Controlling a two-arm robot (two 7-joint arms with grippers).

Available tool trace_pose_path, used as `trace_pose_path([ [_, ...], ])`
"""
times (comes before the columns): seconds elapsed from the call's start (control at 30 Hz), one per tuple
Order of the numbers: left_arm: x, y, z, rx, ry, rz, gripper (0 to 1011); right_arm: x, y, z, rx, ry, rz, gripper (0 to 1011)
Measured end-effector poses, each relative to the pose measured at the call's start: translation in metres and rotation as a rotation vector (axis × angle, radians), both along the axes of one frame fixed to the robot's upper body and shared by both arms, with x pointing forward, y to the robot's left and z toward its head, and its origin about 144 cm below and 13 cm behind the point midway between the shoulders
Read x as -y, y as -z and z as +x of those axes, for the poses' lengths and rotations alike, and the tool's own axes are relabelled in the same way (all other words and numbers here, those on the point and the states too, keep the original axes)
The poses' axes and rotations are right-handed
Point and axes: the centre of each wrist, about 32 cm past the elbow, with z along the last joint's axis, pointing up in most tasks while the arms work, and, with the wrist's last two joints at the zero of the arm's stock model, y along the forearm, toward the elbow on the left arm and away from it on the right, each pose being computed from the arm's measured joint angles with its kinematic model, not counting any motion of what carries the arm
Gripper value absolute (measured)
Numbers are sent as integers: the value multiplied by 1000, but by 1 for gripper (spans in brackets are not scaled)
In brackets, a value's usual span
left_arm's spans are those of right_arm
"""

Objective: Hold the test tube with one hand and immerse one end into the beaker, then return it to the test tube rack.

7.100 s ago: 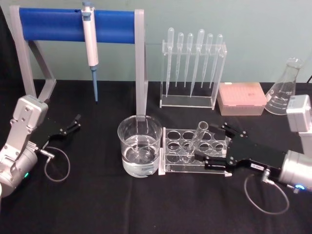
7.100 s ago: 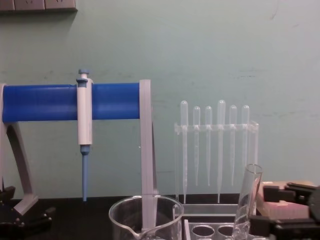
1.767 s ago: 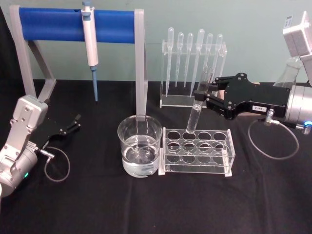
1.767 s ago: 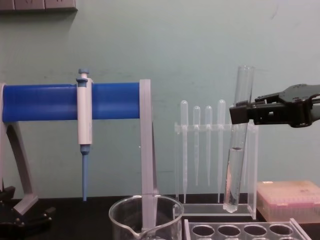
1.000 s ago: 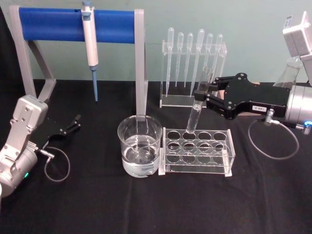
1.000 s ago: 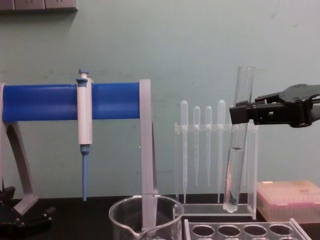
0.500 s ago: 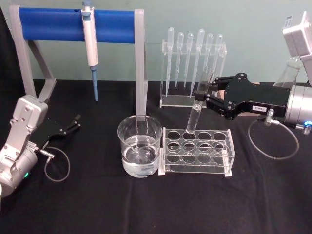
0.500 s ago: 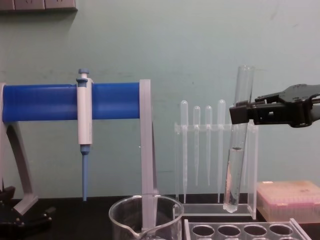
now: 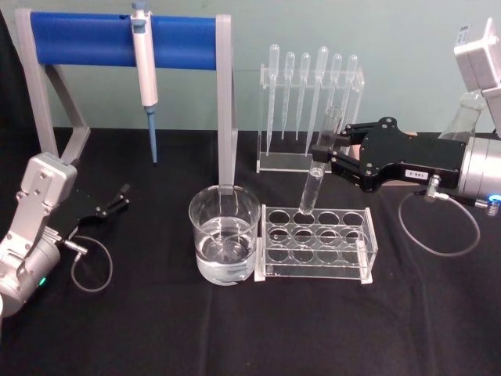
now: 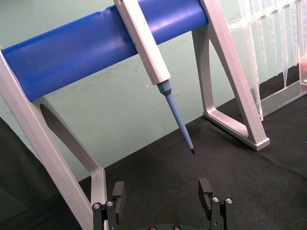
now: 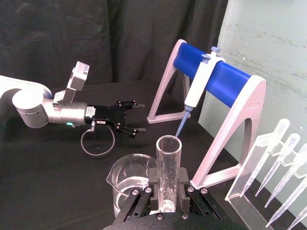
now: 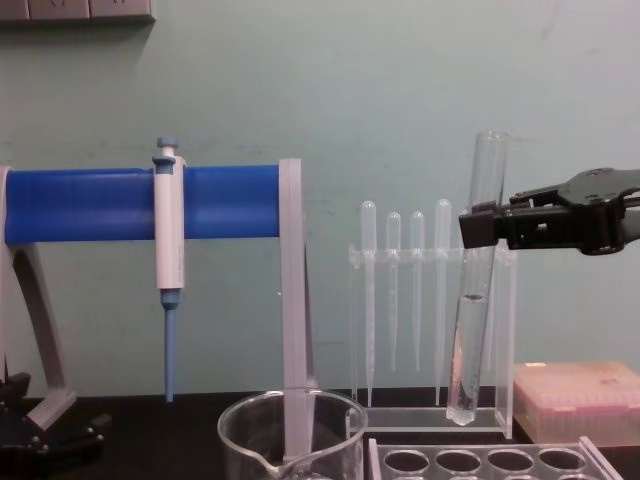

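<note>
Starting on your left, the left gripper [image 9: 121,197] sits parked low over the counter [image 9: 235,329] with its jaws spread and nothing in them, which the left wrist view [image 10: 162,191] shows pretty clearly. Behind it there's the blue stand [image 9: 86,39] with the pipettor [image 9: 144,63] hanging off it, not your concern. Next over, the beaker [image 9: 225,235] stands on the counter with some clear liquid in the bottom, right up against the left end of the test tube rack [image 9: 317,241]. The test tube [image 9: 317,176] is up in the air above the rack's back row, leaning a bit. In the chest view its round bottom [image 12: 462,410] hangs clear of the holes, and it looks like there's some liquid inside, though I can't say for sure. The right gripper [image 9: 322,155] is clamped on it partway down from the open rim, one jaw on each side of the glass [image 11: 168,189], with the pipettes [image 9: 309,102] lined up behind. Handling-wise, I'd treat that tube as light, stiff and really unforgiving: thin glass that'll probably crack if you squeeze hard or knock it on the beaker rim. It's likely slick too, more so once wet. That upper-section hold looks right to me, since it leaves the whole lower end free for dipping.
</note>
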Motion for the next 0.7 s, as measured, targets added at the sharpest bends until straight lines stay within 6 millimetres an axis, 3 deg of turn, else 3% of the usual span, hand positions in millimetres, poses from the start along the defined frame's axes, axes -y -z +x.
trace_pose_path([
  [0.7,0,0,0,0,0,0,1000,0,0,0,0,0,0,239],
])
